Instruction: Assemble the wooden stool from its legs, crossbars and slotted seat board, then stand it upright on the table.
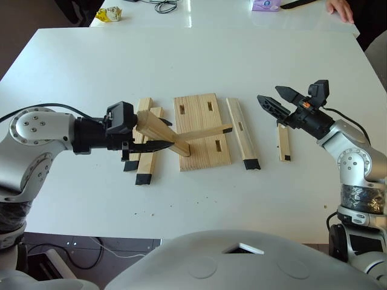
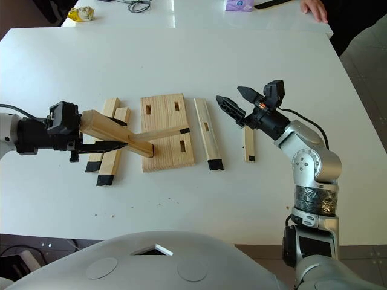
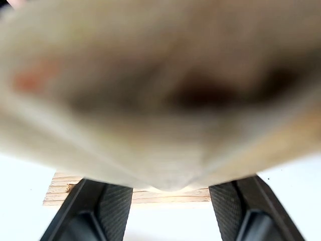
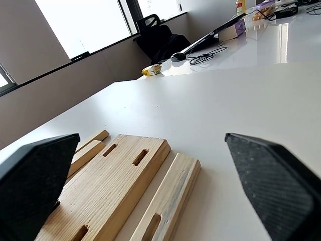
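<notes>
White table (image 1: 181,60), left pincer (image 1: 158,145) clamping leg (image 1: 158,128) slanted onto seat board (image 1: 196,110), right pincer (image 1: 269,95) wide near crossbar (image 1: 284,146)

White table (image 1: 193,66), yellow packet (image 1: 109,14), black cables (image 1: 164,6), purple box (image 1: 266,5)

Head stereo pair high over the table (image 1: 199,54) — wrist cameras low, close, toward the seat board (image 4: 115,175)
</notes>
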`<state>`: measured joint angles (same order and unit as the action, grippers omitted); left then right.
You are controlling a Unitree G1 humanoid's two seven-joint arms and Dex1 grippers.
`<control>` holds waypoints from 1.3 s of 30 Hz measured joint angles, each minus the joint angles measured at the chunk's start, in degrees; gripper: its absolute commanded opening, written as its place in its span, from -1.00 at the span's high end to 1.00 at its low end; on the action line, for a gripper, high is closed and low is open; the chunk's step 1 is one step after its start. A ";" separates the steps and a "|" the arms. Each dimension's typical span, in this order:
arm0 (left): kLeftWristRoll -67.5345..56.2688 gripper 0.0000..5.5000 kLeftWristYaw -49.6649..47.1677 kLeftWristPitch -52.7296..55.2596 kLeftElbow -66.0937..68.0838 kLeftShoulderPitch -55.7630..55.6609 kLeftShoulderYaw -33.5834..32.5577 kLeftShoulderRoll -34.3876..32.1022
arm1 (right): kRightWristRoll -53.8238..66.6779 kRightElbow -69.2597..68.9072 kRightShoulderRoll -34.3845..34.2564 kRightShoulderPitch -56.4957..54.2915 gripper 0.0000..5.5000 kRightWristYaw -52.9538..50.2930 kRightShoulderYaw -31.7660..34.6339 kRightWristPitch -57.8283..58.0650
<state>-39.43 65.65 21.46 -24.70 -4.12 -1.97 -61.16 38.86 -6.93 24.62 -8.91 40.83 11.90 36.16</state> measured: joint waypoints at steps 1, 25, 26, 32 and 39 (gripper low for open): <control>0.35 0.25 0.20 -0.41 -0.03 -0.03 0.13 0.00 | 0.10 -0.09 -0.09 0.21 -0.94 -0.11 0.02 0.00; 0.58 -0.30 -1.08 3.03 4.16 -0.95 -1.46 4.35 | 1.37 -0.47 -0.41 0.12 -0.94 -1.24 -0.08 -0.02; 0.46 -0.30 -0.49 2.94 4.46 -0.82 -2.33 4.36 | 1.38 -0.52 -0.41 0.17 -0.94 -1.27 -0.07 -0.02; 0.34 -0.30 1.36 1.74 3.93 8.91 -7.36 5.35 | 1.63 -1.43 -0.40 1.31 -0.94 -2.15 0.47 0.05; 4.96 -0.30 -6.25 0.41 2.58 18.78 -10.76 10.17 | 1.64 -1.41 -0.18 1.14 -0.94 -2.31 0.54 0.41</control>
<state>-34.48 59.41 21.87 -22.11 14.66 -12.73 -50.99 40.50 -8.34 24.44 -7.77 38.52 12.44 36.57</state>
